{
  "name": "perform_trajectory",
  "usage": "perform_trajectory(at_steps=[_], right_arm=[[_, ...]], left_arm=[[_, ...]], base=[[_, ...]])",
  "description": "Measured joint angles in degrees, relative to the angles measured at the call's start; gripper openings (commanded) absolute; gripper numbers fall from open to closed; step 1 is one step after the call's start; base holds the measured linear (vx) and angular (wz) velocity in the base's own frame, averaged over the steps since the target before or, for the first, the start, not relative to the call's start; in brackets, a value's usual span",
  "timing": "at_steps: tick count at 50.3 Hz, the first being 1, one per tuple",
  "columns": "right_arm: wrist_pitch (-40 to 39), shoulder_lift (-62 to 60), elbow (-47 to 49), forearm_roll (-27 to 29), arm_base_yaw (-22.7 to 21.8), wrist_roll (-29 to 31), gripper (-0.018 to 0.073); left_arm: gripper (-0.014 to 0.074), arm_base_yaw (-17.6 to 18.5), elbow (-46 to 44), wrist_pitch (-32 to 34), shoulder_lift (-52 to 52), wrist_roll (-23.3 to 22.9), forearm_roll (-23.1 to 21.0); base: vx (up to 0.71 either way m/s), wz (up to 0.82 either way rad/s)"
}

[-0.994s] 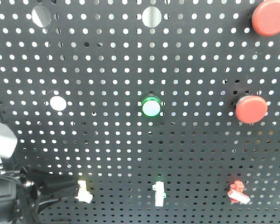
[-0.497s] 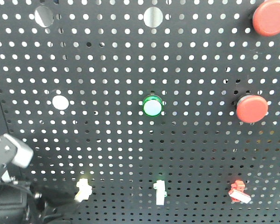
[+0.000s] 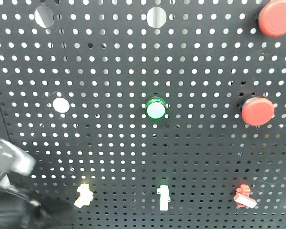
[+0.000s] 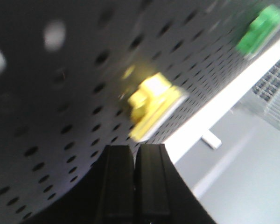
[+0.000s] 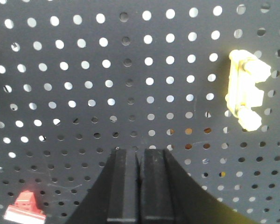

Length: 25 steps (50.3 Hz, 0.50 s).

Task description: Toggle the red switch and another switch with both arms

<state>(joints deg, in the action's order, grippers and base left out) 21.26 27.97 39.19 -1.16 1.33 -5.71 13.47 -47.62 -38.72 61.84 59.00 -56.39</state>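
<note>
Retreat stage: I am drawing the left hand [image 4: 135, 184], clenched empty, back from the yellow switch [image 4: 151, 105]. The right hand [image 5: 140, 186], clenched empty, is needing realignment onto the red switch [image 5: 24, 208].

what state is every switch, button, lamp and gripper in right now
left gripper: shut, empty, near the yellow switch
right gripper: shut, empty
yellow switch: lever tilted down-left
red switch: lever tilted down-right
green switch: lever straight down
round green lamp: face bright, looks lit
red push buttons: pressed or not, cannot tell
</note>
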Motion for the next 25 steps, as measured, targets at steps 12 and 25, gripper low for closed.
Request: perform_trajectory(at_steps=[12, 25], right_arm=[[4.3, 1.7, 0.2, 13.2, 0.0, 10.3, -0.0006], [12.9, 8.2, 0.2, 47.8, 0.0, 45.3, -0.0006]], left_arm=[[0.0003, 0.0, 0.0, -1.2, -10.5, -0.3, 0.0], [0.0003, 0.0, 0.0, -1.7, -18.6, -0.5, 0.0]], base=[[0.0, 0.0], [0.0, 0.0]])
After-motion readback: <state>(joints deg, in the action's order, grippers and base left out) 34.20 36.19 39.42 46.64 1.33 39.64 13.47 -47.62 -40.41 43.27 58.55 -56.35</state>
